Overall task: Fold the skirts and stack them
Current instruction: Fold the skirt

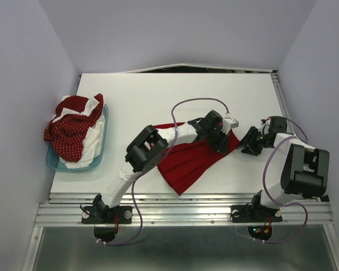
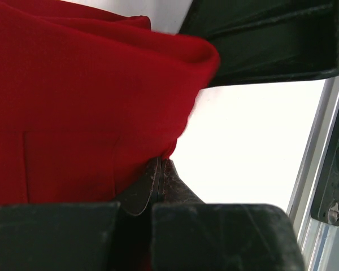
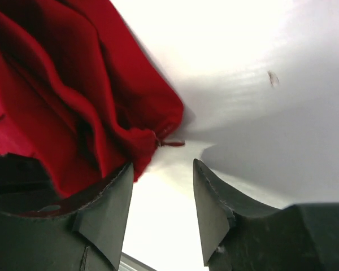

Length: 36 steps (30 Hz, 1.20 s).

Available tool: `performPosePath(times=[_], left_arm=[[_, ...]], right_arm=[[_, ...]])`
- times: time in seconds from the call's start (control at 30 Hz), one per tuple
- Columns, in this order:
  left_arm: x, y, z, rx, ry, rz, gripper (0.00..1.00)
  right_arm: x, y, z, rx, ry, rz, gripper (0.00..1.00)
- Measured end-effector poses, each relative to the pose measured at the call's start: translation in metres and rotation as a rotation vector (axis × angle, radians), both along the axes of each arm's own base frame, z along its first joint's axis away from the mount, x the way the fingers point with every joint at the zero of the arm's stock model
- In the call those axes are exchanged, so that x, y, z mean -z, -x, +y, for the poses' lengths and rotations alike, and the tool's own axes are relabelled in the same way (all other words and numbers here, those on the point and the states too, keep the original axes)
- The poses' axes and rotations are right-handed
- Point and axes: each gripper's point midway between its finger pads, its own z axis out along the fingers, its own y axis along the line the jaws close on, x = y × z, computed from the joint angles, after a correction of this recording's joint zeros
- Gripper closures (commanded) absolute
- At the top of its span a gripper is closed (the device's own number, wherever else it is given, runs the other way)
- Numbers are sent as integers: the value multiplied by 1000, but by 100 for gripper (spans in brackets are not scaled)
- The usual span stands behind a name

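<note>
Folding the red skirt [image 1: 189,161] is, as I judge it, the step in hand. It lies rumpled and slanted in the middle of the worktop [image 1: 158,96], with its wide hem toward the near edge and its narrow end up by both arms. My left gripper [image 2: 158,180] is clenched on a fold of the red cloth at that upper right end; the wrist view shows the fabric pinched between the fingers. My right gripper [image 3: 161,169] is released, jaws apart with only bare worktop between them. The skirt's corner, with a loose thread, lies just beside one finger; I cannot tell whether it touches.

The garment is far from a neat fold. Next I would need the right gripper to take a second hold on the edge. With both arms I could then draw the cloth flat before doubling it over. The pleats look likely to bunch, so I would pull gently.

The worktop is white, smooth and faintly glossy, closed in by pale lilac walls [image 1: 34,68] on three sides. A metal rail [image 1: 186,210] along the near edge carries the arm bases. At the left edge, well apart from the red skirt, a teal tub [image 1: 105,130] holds a dotted dark red skirt [image 1: 70,132] and a white skirt [image 1: 90,144], heaped together and not yet folded.
</note>
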Motion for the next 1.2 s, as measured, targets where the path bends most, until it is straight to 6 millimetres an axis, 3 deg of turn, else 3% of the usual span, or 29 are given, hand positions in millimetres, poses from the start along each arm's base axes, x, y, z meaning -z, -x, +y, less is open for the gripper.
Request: performPosePath(times=[0.03,0.07,0.17,0.3,0.5,0.57,0.67,0.83,0.93,1.07,1.2], left_arm=[[0,0,0,0,2,1,100],[0,-1,0,1,4,2,100],[0,0,1,5,8,6,100],[1,0,1,10,17,5,94],[2,3,6,14,34,-5,85],[1,5,9,14,34,-4,84],[1,7,12,13,34,-4,82],[0,9,14,15,40,-2,79],[0,9,14,17,42,-5,68],[-9,16,28,26,43,-24,49],[-41,21,54,25,64,-54,48]], right_arm=[[-1,0,0,0,2,0,57],[-2,2,-1,-10,13,-1,64],[-10,4,-3,-43,38,-26,74],[-33,-5,-2,-98,37,-79,74],[-79,-18,18,-124,-98,-217,74],[-81,-23,22,-122,-138,-238,75],[-68,-28,28,-105,-208,-211,75],[-22,-27,31,-43,-279,-103,77],[-2,-31,30,-27,-287,-73,78],[6,-36,26,-19,-270,-79,78],[7,-40,24,-19,-249,-100,78]])
